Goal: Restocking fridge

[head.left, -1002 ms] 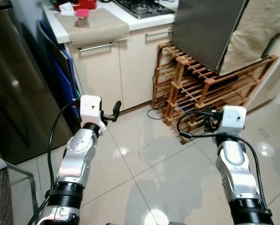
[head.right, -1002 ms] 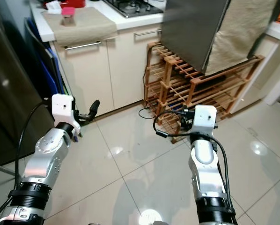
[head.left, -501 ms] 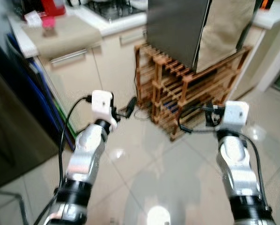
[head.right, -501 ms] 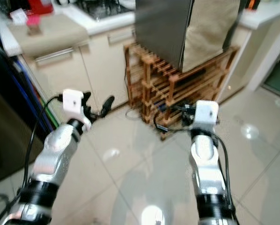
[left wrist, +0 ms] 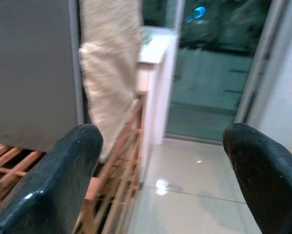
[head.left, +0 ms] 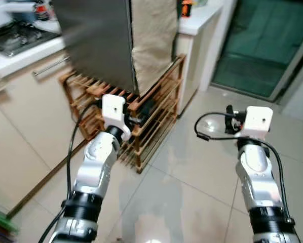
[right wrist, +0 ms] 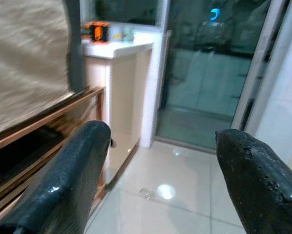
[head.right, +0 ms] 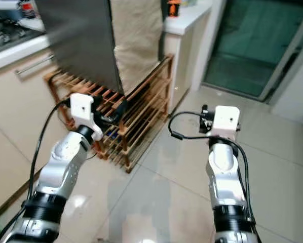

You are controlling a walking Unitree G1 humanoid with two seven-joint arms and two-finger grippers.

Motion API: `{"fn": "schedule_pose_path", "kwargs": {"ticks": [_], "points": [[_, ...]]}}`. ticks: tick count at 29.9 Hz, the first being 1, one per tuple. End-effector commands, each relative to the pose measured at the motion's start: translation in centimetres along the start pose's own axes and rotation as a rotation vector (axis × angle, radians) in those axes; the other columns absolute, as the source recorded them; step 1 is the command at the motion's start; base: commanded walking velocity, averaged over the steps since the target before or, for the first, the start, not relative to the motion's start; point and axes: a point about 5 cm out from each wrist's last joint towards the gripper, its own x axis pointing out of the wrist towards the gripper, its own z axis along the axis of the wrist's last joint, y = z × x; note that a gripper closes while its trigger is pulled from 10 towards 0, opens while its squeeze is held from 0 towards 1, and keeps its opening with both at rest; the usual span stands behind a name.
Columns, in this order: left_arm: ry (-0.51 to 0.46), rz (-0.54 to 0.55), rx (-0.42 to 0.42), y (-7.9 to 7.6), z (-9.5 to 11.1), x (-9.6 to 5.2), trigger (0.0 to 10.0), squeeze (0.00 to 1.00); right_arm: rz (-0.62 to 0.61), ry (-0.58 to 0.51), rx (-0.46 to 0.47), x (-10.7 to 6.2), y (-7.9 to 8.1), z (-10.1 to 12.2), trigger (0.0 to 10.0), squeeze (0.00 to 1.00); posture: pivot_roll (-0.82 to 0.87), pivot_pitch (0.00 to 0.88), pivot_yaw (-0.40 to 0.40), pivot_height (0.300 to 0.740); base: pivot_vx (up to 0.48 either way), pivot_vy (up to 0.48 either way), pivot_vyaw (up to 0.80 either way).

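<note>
Left hand (left wrist: 160, 161): fingers spread wide, nothing held, raised ahead of me. Close in front of it and slightly to its left, the wooden rack (head.left: 154, 109), with a grey appliance (head.left: 96, 40) on top, a beige cloth (head.left: 151, 38) draped down its side.

Right hand (right wrist: 158, 161): fingers wide apart, empty, level with the left. Beyond it, a white desk end (right wrist: 117, 48) with an orange item (right wrist: 94, 30), then a dark glass door (head.left: 263, 45).

Fridge: I cannot pick it out; no stock in either hand.

Risk, my judgement: the left hand sits nearest the rack corner; a turn left could clip the slats or snag the cloth.

Open room: bare tiled floor (head.left: 192, 177) between and beyond both hands, toward the door.
</note>
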Motion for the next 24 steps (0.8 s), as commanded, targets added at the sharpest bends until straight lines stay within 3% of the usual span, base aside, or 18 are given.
{"fn": "schedule_pose_path", "kwargs": {"ticks": [1, 8, 10, 15, 24], "points": [[0.014, 0.04, 0.016, 0.0, 0.0, 0.3, 10.0, 0.0, -0.014, -0.034, -0.016, 0.4, -0.7, 0.8, 10.0, 0.0, -0.13, 0.0, 0.04, 0.74, 0.431, 0.0, 0.0], [0.06, 0.118, -0.004, 0.8, -0.5, 0.3, 10.0, 0.0, -0.003, -0.022, -0.015, 0.5, -0.5, 0.7, 10.0, 0.0, -0.13, 0.0, 0.037, 0.74, 0.153, 0.14, 0.0], [0.068, 0.166, -0.058, 1.2, -0.6, 0.5, 10.0, 0.0, 0.007, -0.016, -0.018, 0.4, -0.4, 0.6, 10.0, 0.0, -0.13, 0.0, 0.037, 0.74, 0.0, 0.0, 0.0], [0.046, 0.165, -0.08, 1.1, -0.2, 0.6, 10.0, 0.0, 0.01, -0.017, -0.02, 0.3, -0.4, 0.6, 10.0, 0.0, -0.14, 0.0, 0.037, 0.74, 0.0, 0.0, 0.0], [-0.016, 0.045, 0.088, -0.8, 1.8, 1.3, 10.0, 0.0, 0.019, -0.016, -0.027, 0.3, -0.3, 0.6, 10.0, 0.0, -0.14, 0.0, 0.037, 0.74, 0.062, 0.395, 0.0]]}}
